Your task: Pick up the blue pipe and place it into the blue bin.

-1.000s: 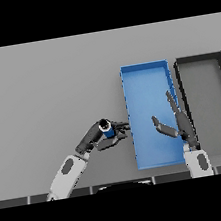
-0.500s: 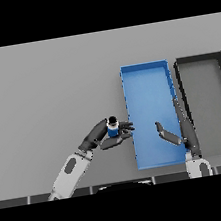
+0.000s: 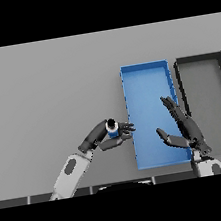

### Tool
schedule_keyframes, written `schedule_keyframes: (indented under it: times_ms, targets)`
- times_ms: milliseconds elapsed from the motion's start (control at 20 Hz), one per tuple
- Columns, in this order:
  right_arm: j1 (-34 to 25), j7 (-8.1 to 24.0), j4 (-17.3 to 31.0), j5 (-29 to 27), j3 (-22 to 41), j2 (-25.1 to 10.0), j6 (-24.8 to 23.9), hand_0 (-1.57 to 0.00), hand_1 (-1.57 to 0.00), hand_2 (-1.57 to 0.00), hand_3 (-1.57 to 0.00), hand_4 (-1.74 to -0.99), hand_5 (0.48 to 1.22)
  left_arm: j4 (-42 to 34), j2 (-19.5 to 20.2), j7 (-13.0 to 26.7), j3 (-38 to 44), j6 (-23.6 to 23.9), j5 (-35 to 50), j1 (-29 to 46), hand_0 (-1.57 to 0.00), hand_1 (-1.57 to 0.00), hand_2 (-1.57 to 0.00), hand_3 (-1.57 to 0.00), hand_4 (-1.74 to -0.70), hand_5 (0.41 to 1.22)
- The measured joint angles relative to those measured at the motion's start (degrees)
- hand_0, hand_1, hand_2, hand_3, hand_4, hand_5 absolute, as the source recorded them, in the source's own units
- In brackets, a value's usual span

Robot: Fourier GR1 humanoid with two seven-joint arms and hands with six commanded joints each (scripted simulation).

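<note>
Left hand (image 3: 107,139) curled round the pipe (image 3: 112,128), pipe upright, just beside the blue bin's (image 3: 145,76) left wall, toward the bench's (image 3: 44,92) near edge. Right hand (image 3: 184,130) fingers straight, holding nothing, over the bin's right wall. Black bin (image 3: 198,59) right of it

Looks like a bare robot test bench more than any kind of home or shop. All you get is a flat grey table (image 3: 44,92) filling the view, plain and unmarked, with two open rectangular bins sitting side by side on the right: a blue bin (image 3: 143,67) and a black bin (image 3: 198,58) just beside it. Both are simple shallow trays, the sort used for sorting parts. No walls, shelves or furniture show, so it's hard to say more than a lab-style sorting setup.
</note>
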Motion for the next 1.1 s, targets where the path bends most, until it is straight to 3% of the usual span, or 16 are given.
schedule_keyframes:
  times_ms: [150, 250, 400, 550, 800, 1100]
  targets:
    - [-8.26, 9.73, -2.04, -6.05, 1.24, -4.07, 3.08, 0.0, -0.01, -0.1, 0.0, -1.255, 0.56, 0.58, -0.47, 1.58, 0.47, -0.43, -0.69, -0.13, -1.57, -1.57, -1.57, -1.57, -1.47, 1.221]
    - [-11.52, 14.05, -2.32, -6.41, 3.09, -5.31, 4.14, 0.0, -0.01, -0.09, 0.0, -1.27, 0.558, 0.42, -0.95, 1.45, 0.66, -0.33, -1.39, -0.23, -1.57, -1.57, -1.57, -1.57, -1.47, 1.221]
    - [-17.81, 17.32, -2.31, -6.91, 5.9, -6.74, 6.13, 0.0, 0.0, -0.05, 0.0, -1.296, 0.556, 0.07, -1.16, 2.0, 1.27, -0.82, -1.61, -0.24, -1.57, -1.57, -1.57, -1.57, -1.47, 1.221]
    - [-23.2, 19.52, -2.15, -7.28, 9.54, -5.66, 6.92, 0.0, 0.0, -0.04, 0.0, -1.3, 0.56, 0.11, -1.12, 1.29, 1.76, -1.76, -2.02, -0.02, -1.57, -1.57, -1.57, -1.57, -1.47, 1.221]
    - [-30.73, 22.73, 0.54, -8.09, 13.58, -3.11, 8.83, 0.0, 0.0, -0.05, 0.0, -1.242, 0.551, 1.21, -1.85, 0.16, 2.74, -3.61, -2.33, -0.21, -1.57, -1.57, -1.57, -1.57, -1.46, 1.221]
    - [-39.62, 27.49, 5.48, -7.96, 15.44, -0.41, 9.46, -0.03, -0.04, -0.09, 0.0, -1.184, 0.516, 0.91, -2.9, 2.66, 3.88, -4.77, -2.65, -0.14, -1.57, -1.57, -1.57, -1.57, -1.47, 1.221]
